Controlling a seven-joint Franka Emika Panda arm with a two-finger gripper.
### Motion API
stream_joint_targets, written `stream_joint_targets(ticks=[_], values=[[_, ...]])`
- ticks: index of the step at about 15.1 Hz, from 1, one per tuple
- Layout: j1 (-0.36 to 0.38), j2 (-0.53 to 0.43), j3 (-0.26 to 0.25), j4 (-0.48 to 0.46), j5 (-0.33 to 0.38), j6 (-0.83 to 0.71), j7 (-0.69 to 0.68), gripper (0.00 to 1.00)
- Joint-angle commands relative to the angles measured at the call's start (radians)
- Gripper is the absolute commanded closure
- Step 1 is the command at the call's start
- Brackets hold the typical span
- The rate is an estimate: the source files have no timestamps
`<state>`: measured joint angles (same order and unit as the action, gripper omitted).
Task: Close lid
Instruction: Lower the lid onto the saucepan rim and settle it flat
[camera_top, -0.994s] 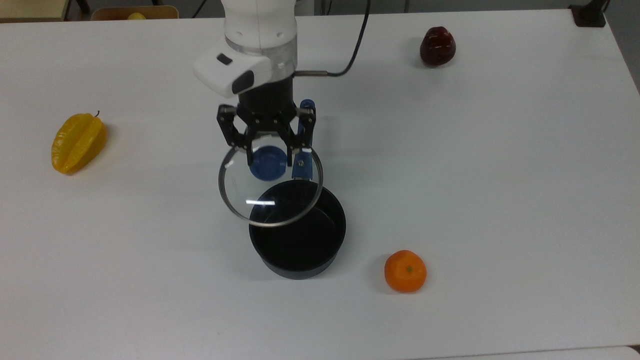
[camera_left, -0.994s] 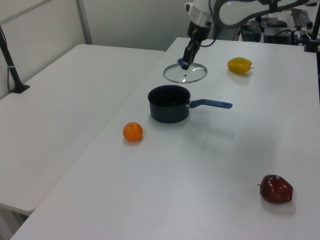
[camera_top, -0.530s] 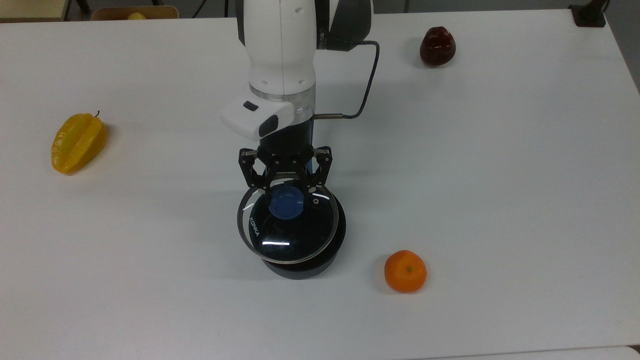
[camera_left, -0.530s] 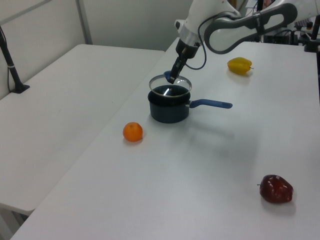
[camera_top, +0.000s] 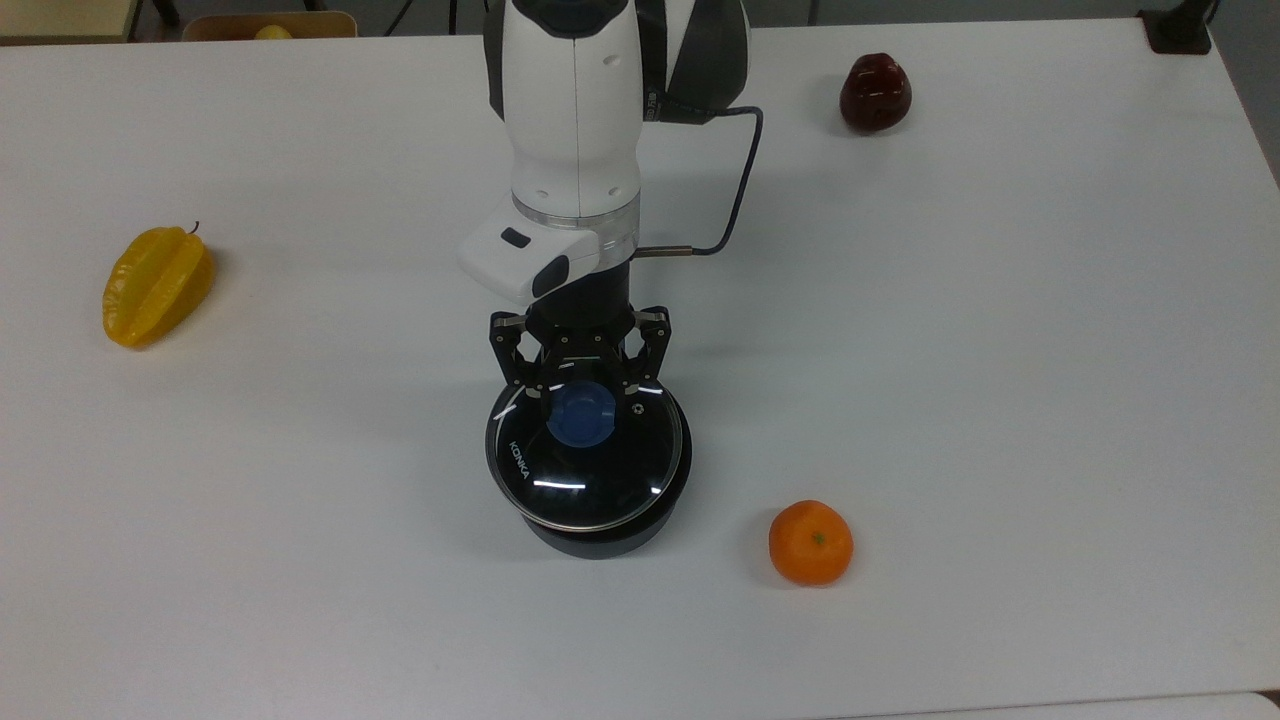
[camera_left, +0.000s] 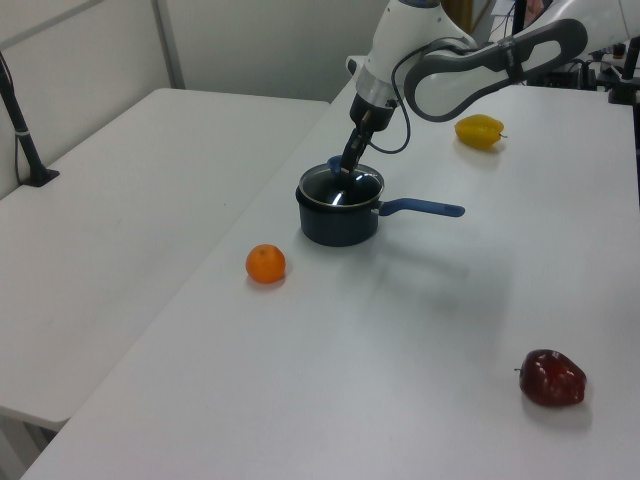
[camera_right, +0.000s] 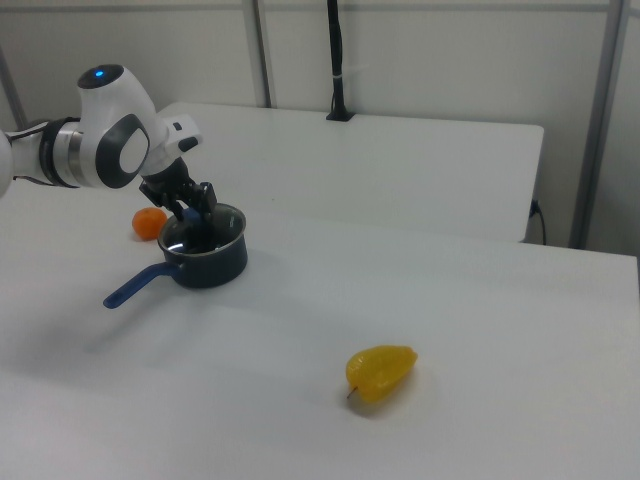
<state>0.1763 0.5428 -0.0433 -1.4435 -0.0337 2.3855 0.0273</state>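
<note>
The round glass lid (camera_top: 590, 475) with a blue knob (camera_top: 582, 415) lies level over the mouth of the black saucepan (camera_top: 600, 538), its rim slightly toward the top view's left of the pan's rim. My gripper (camera_top: 582, 398) points down with its fingers on either side of the knob, shut on it. In the left view the lid (camera_left: 342, 187) tops the saucepan (camera_left: 338, 218), whose blue handle (camera_left: 425, 209) points to the left view's right, with the gripper (camera_left: 343, 166) above. The right view shows the gripper (camera_right: 190, 213) over the lid (camera_right: 203, 234) and saucepan (camera_right: 208, 264).
A yellow starfruit (camera_top: 157, 285) lies at the top view's left. An orange (camera_top: 811, 542) sits close to the pan on the top view's lower right. A dark red apple (camera_top: 875, 92) rests at the far right. The arm's cable (camera_top: 735, 190) hangs beside the wrist.
The gripper carried the lid from partly over the pan's rim on the arm's side to over the pan's mouth and lowered it. The lid went from tilted and offset to level on the pan.
</note>
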Motion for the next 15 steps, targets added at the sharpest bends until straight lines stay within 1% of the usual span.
stream_joint_targets(ticks=[1, 5, 9, 15], values=[[0.011, 0.005, -0.007, 0.012, -0.011, 0.014, -0.012, 0.49], [0.022, 0.017, -0.007, 0.017, -0.011, 0.017, -0.012, 0.49], [0.025, 0.017, -0.007, 0.012, -0.011, 0.08, -0.007, 0.49], [0.026, 0.023, -0.007, 0.012, -0.012, 0.078, -0.009, 0.49]])
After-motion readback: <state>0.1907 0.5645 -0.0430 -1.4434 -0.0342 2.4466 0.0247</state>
